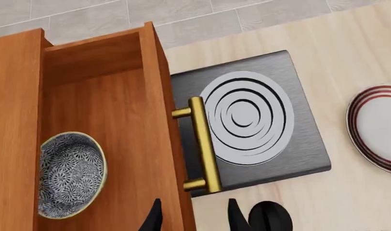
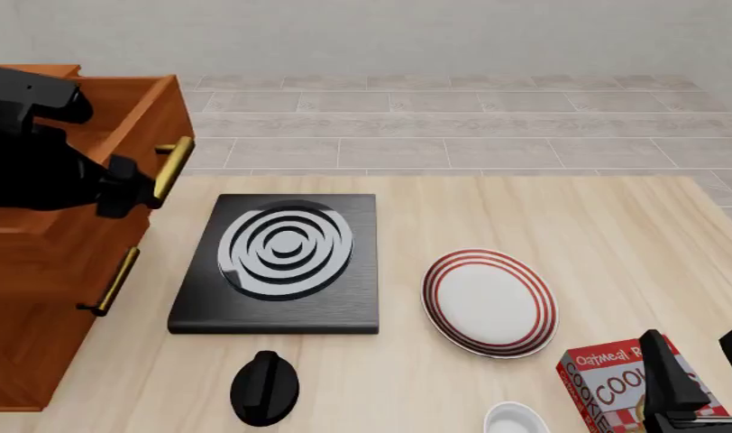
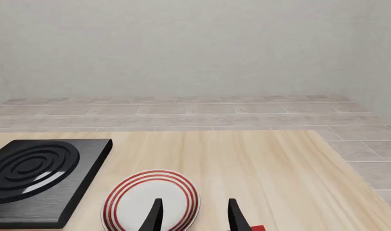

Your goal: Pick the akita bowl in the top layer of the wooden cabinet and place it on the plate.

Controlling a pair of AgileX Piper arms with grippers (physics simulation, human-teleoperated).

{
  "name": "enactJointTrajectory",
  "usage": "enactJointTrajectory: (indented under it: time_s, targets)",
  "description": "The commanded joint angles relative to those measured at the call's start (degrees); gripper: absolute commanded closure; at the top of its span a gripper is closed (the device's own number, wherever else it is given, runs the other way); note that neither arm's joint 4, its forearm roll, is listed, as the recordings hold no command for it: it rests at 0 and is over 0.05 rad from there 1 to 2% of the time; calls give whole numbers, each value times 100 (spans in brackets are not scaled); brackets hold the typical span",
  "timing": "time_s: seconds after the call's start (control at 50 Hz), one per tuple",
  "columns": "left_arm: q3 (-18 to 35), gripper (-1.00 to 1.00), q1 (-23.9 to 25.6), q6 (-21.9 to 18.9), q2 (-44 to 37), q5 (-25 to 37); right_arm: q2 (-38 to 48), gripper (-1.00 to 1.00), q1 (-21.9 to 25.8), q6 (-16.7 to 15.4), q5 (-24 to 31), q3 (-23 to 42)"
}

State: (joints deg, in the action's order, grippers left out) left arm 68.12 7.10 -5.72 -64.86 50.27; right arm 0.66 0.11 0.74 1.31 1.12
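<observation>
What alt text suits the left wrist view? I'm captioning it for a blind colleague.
A small round black-and-white patterned bowl lies inside the pulled-out reddish-brown wooden top drawer, with the left end effector open above the drawer's brass bar handle. Beyond sit a black square stove and a red-ringed white plate.

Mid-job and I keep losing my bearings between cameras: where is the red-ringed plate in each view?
Left wrist view: the plate is cut by the frame edge, beyond the stove from the open top drawer.
Front view: the plate lies whole on the table, right of the stove, nothing on it.
Right wrist view: the plate sits just ahead of the right gripper.
Shared landmark: the black stove with white spiral rings, beside the plate in all three views.
</observation>
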Motion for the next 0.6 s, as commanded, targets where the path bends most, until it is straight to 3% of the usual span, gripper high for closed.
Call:
enactJointTrajectory:
  time_s: [0.02,0.6]
  targets:
    - [143,-100,314,55,-142,-51,-4,-100,3,-7,2,-1]
    - [265,-100,717,171,-291,-139,96,-100,-2,-1,-112,-1]
